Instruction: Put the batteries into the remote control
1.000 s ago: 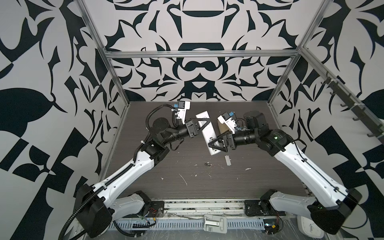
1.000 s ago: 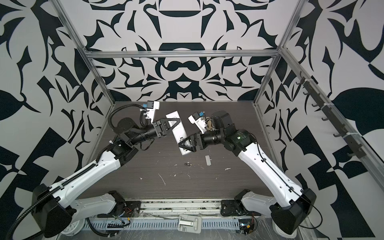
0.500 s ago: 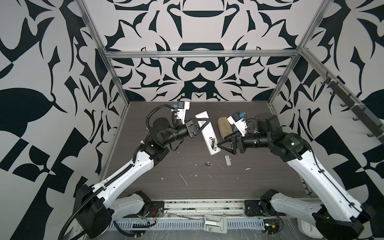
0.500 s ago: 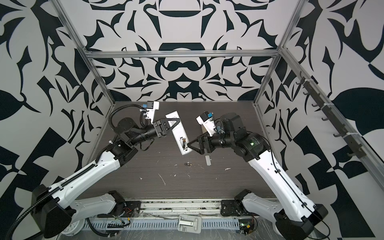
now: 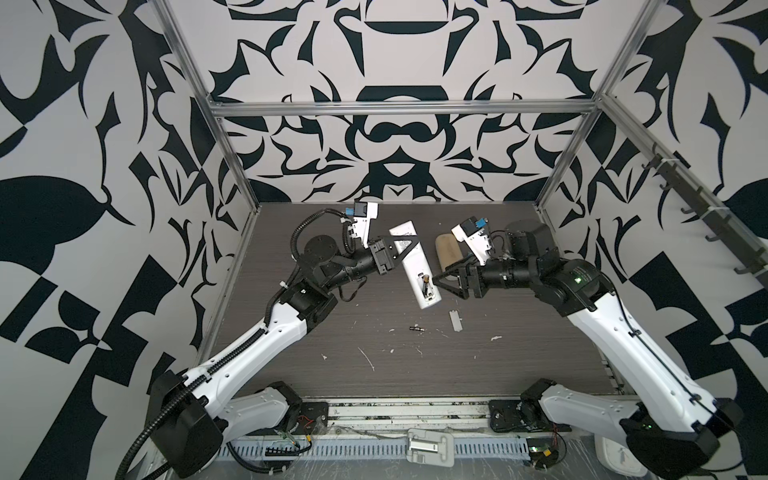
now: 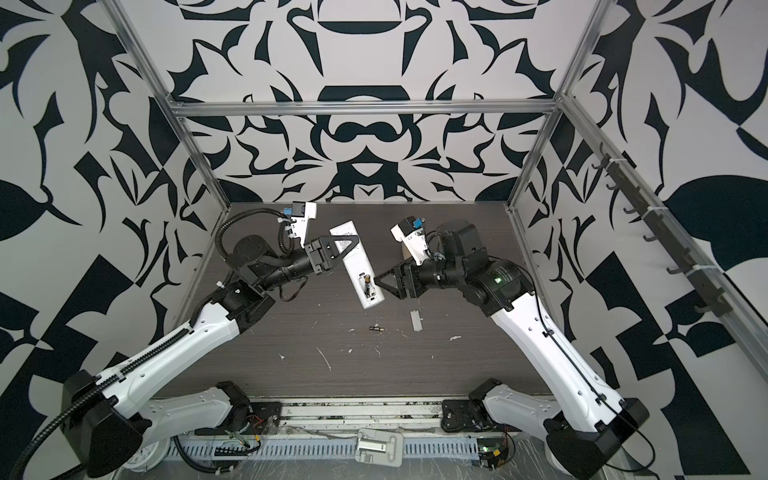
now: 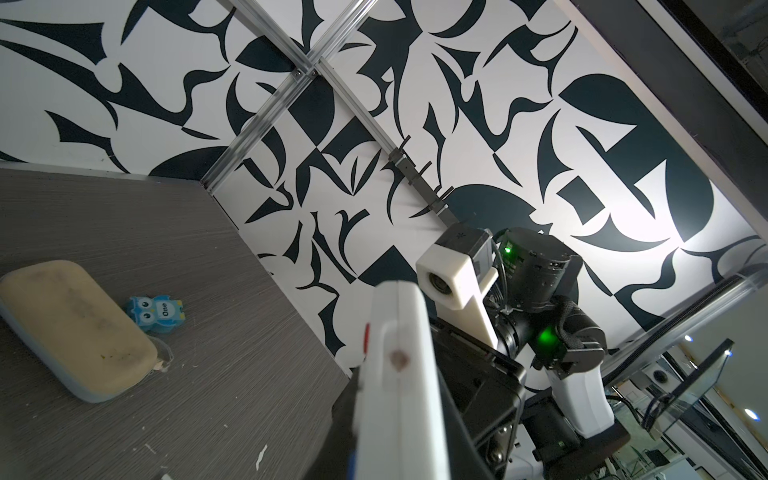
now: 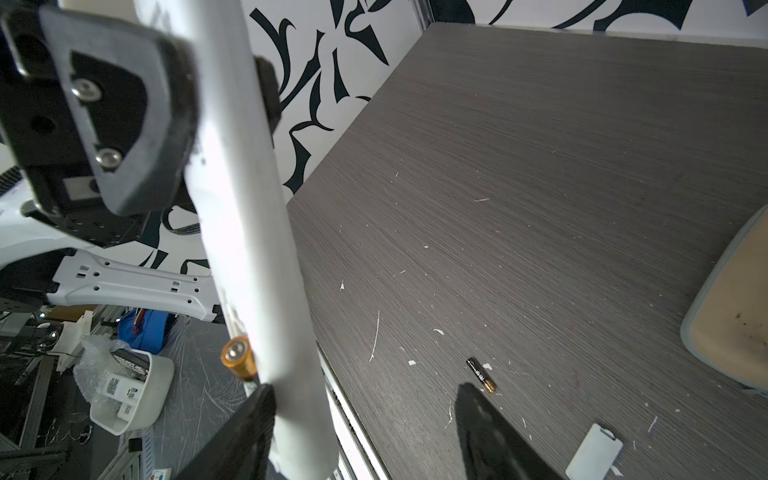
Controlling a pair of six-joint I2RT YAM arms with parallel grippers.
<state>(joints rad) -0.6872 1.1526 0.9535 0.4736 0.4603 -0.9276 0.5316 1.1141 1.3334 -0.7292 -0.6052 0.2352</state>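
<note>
Left tool [image 5: 405, 249] grips the remote control [image 5: 417, 270]; right tool [image 5: 440, 281], open and empty, has drawn back, leaving one battery [image 5: 426, 285] inside, second battery [image 5: 417, 328] on the surface [image 5: 519, 365]

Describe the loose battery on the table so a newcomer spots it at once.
On the dark wood-grain table, find the white remote control held up mid-table; the loose battery lies flat just nearer the front edge, left of the small grey-white cover. It is the only slim dark cylinder with a metallic tip among white scraps.
</note>
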